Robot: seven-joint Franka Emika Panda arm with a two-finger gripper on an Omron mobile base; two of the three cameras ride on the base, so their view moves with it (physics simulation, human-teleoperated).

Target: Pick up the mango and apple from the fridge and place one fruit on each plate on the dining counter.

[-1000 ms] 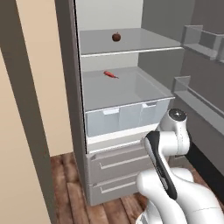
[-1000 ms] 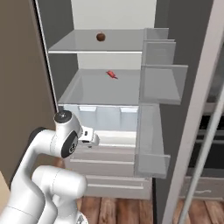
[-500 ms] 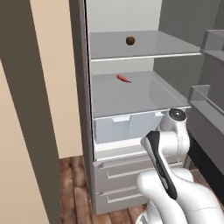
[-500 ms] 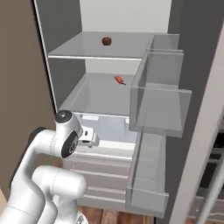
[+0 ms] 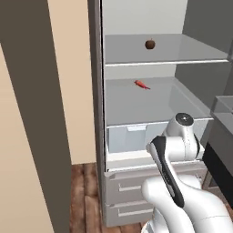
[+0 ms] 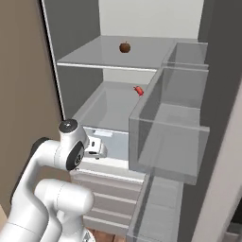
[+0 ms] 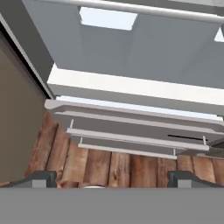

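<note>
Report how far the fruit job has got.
Done: the fridge stands open. In hand: nothing; the gripper is open and empty, low in front of the drawers. Left: the apple sits on the upper shelf, ungrasped; the mango and both plates are yet to be dealt with.

The base has swung left: the fridge (image 5: 136,113) interior now sits further right in both base views, apple (image 5: 149,44) too

Fridge (image 5: 136,113) stands open; bare shelf around the apple (image 5: 149,44) (door bins (image 6: 179,132) flank right).
</note>
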